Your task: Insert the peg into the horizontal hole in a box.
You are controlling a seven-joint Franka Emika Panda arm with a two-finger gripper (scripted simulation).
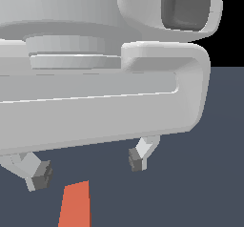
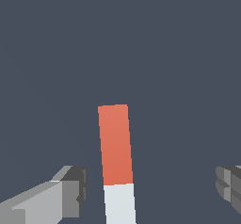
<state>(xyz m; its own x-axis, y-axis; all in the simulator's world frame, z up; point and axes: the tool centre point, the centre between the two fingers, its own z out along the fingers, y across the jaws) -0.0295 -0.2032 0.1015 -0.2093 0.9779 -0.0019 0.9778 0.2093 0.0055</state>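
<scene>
The peg lies flat on the dark floor, orange-red at one end and white at the other. In the exterior view only its orange-red end shows at the bottom edge. My gripper hangs above it, open and empty, with one fingertip on the exterior view's left and the other on the right. In the wrist view my gripper has its fingers set wide to either side of the peg, apart from it. The box and its hole are out of view.
The grey-white hand and arm fill most of the exterior view and hide the scene behind. The dark blue-grey floor spreads around the peg.
</scene>
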